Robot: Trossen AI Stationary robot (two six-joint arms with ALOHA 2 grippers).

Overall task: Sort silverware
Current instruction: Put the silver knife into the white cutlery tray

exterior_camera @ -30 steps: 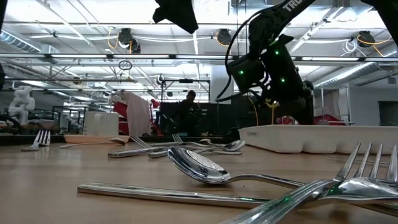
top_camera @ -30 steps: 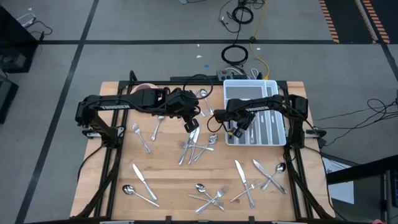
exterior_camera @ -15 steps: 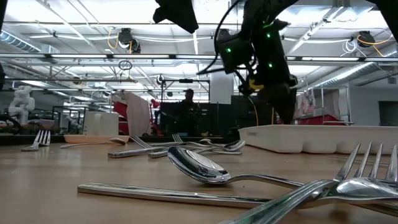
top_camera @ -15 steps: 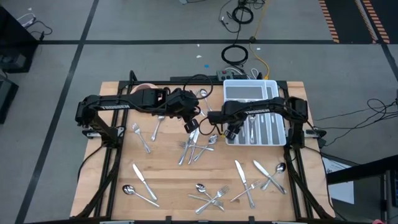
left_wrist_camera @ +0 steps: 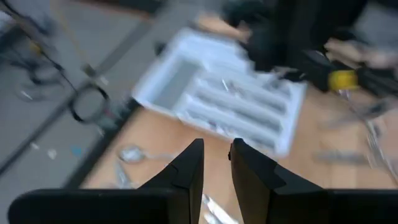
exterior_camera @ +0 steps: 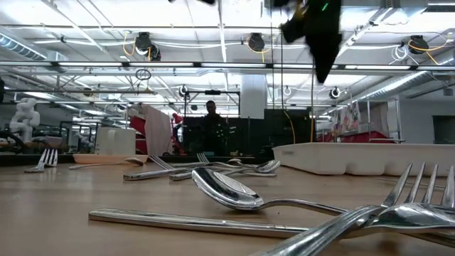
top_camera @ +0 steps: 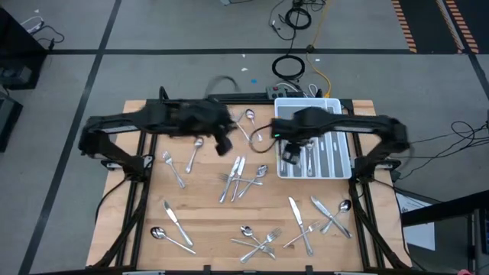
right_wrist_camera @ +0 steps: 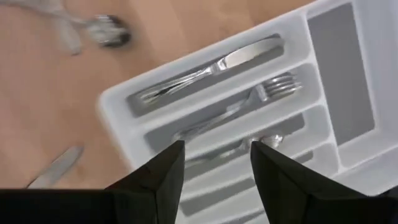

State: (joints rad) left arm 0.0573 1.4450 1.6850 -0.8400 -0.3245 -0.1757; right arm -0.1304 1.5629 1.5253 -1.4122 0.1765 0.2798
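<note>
table (top_camera: 206,221): biggest thing I've got, a wooden top. I can't read any writing or brand in any of my views.
tray (top_camera: 345,137): white divided one at the table's back right corner. My right wrist view shows a knife (right_wrist_camera: 211,65) in one slot and a fork (right_wrist_camera: 273,87) in the slot beside it; from above those are just thin streaks.
left arm (top_camera: 153,121): smeared in the high view, reaching across the back of the table toward the tray.
right arm (top_camera: 344,126): blurred too, lying over the tray.
silverware (top_camera: 243,177): forks, spoons and knives loose on the table, left of the tray and along the front edge. The low view puts a spoon (exterior_camera: 224,190) right up close; forks at its right edge are cut off.
left gripper (left_wrist_camera: 216,165): fingers nearly together with a thin gap, nothing between them, hanging over the table just left of the tray.
right gripper (right_wrist_camera: 214,165): fingers spread, empty, over the tray's left end.
</note>
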